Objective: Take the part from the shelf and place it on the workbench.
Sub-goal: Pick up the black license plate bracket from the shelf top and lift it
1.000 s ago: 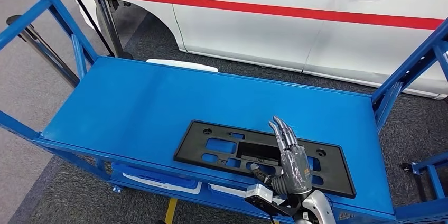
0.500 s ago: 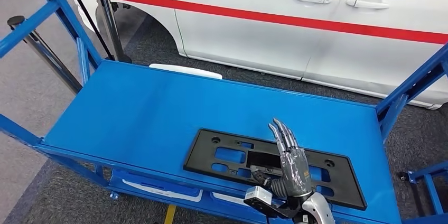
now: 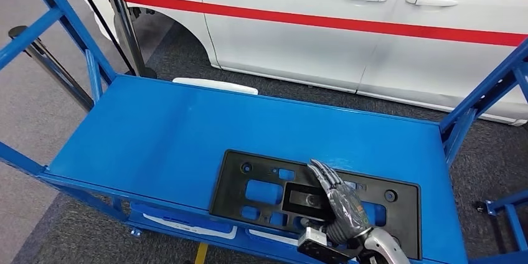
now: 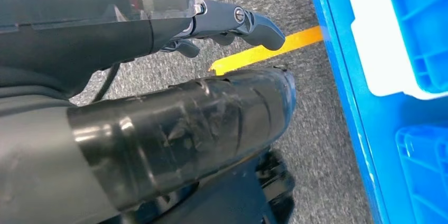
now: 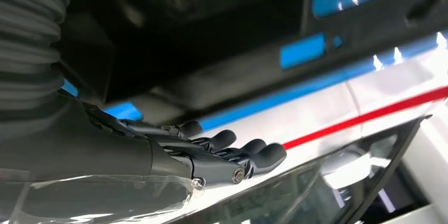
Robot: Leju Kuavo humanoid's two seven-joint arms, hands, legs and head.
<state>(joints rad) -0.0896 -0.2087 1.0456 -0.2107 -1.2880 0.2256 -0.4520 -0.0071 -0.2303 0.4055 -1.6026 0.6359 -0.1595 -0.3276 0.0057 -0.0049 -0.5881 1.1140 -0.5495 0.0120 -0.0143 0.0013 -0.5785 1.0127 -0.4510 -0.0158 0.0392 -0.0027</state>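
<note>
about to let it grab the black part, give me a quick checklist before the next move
1. Black part lies flat on the blue shelf: not ok, far edge raised.
2. Right hand is over the part's middle: ok.
3. Right hand has a hold on the part: not ok, fingers stretched out, nothing in them.
4. Fingers touching the part: cannot tell.
5. Left hand out of the way, hanging low beside the shelf frame: ok.
6. Shelf top around the part free of other things: ok.
</note>
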